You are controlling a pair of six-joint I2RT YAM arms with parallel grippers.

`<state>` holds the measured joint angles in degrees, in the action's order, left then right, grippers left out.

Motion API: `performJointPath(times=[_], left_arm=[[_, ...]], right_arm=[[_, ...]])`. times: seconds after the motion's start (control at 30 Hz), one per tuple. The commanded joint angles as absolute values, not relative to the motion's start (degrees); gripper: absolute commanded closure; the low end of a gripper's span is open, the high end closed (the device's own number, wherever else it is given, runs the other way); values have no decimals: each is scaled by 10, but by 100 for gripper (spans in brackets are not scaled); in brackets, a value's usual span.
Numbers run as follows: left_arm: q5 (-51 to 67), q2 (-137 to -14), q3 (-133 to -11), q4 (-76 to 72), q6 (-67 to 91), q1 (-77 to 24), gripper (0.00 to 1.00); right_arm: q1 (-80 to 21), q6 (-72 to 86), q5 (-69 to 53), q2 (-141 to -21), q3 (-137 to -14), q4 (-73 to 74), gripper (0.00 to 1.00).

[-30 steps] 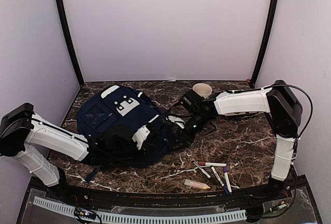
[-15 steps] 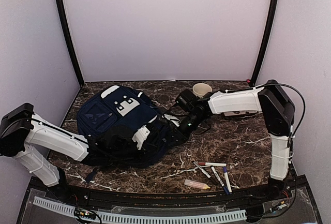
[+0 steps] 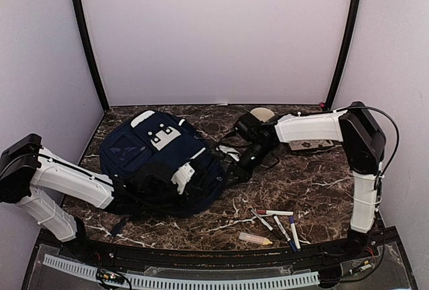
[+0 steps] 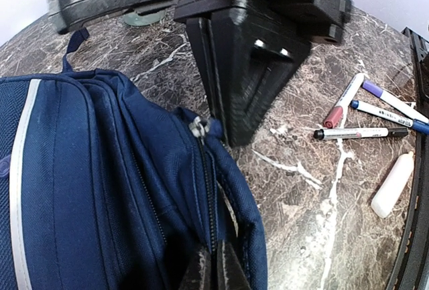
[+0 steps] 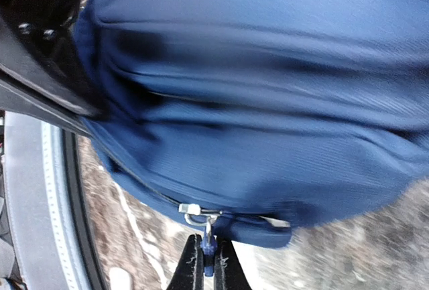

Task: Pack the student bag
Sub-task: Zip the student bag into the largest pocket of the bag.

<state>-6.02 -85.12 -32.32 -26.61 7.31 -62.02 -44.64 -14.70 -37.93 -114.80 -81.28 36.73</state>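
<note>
The student bag [image 3: 144, 153] is a navy-blue backpack lying on the left half of the marble table. My left gripper [image 3: 204, 179] is at the bag's right end. In the left wrist view it [image 4: 214, 273] is shut on the bag's [image 4: 87, 189] fabric edge beside the zip. My right gripper [image 3: 232, 167] reaches in from the right. In the right wrist view it [image 5: 208, 264] is shut on the small blue zipper pull [image 5: 208, 253], which hangs from a metal slider [image 5: 194, 211] on the bag [image 5: 268, 102]. The bag's inside is hidden.
Several markers [image 3: 275, 216] and a pale stick [image 3: 255, 238] lie on the table near the front right; the left wrist view also shows the markers [image 4: 362, 132] and the stick [image 4: 394, 184]. A cream cup [image 3: 261, 114] stands at the back behind the right arm. Dark parts of my right gripper are at the bag's right end.
My right gripper's jaws have closed onto the zipper pull, and the right arm has drawn slightly back. The left arm and the bag have stayed in place.
</note>
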Motion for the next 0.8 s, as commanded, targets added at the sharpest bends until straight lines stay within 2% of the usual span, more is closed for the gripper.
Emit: performJointPath(times=[0.0,0.17,0.47,0.77], left_arm=[[-47,-806,-325,-216,74,-635,100],[-51,-790,-308,-194,83,-649,100],[-86,-752,-290,-124,121,-689,100],[-152,-640,-271,29,196,-699,100]], right_arm=[[-382,-187,-279,-1151,-821,415,100],[-351,-186,-254,-1209,-876,423,100],[-330,-185,-197,-1242,-921,393,100],[-329,-207,-187,-1163,-824,352,100]])
